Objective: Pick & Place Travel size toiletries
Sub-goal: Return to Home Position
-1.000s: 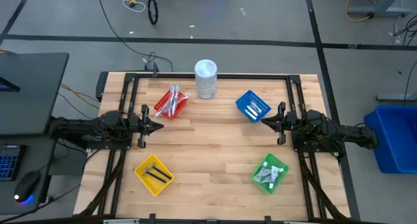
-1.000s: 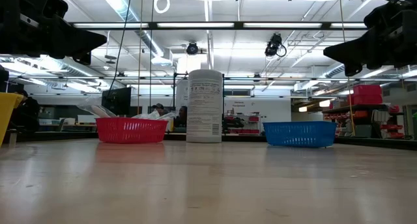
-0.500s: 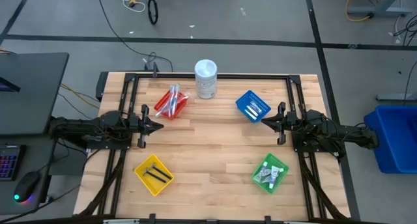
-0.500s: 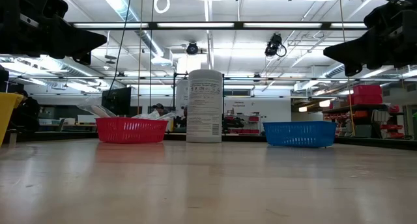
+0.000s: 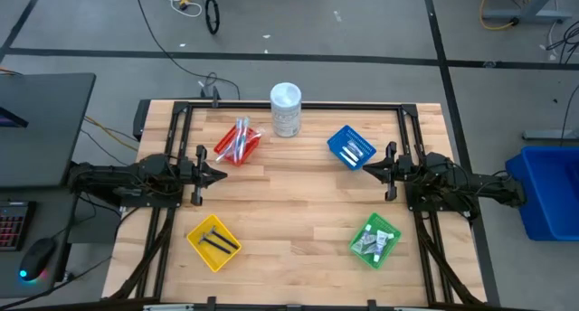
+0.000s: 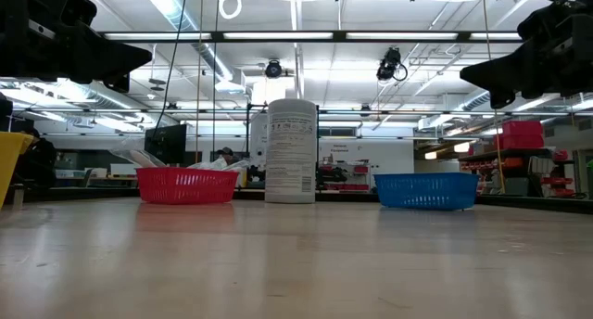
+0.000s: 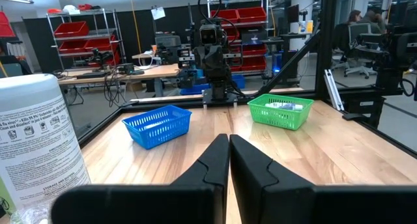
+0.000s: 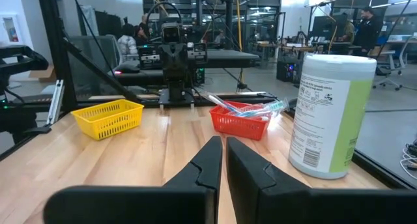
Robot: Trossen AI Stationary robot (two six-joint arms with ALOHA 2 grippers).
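Note:
The toiletries lie sorted in four baskets: slim pale sticks in the red basket [image 5: 238, 143], white tubes in the blue basket [image 5: 351, 148], thin black pieces in the yellow basket [image 5: 213, 241], grey packets in the green basket [image 5: 375, 241]. My left gripper [image 5: 223, 174] hovers shut and empty above the table at its left side, pointing right. My right gripper [image 5: 366, 170] hovers shut and empty at the right side, pointing left. Both grippers' fingers meet in their wrist views, the left [image 7: 229, 160] and the right [image 8: 222, 160].
A tall white cylindrical container [image 5: 286, 110] stands at the far edge between the red and blue baskets. A black frame [image 5: 289, 104] runs along the table's edges. Bare wood lies between the two grippers at the table's middle [image 5: 294, 193].

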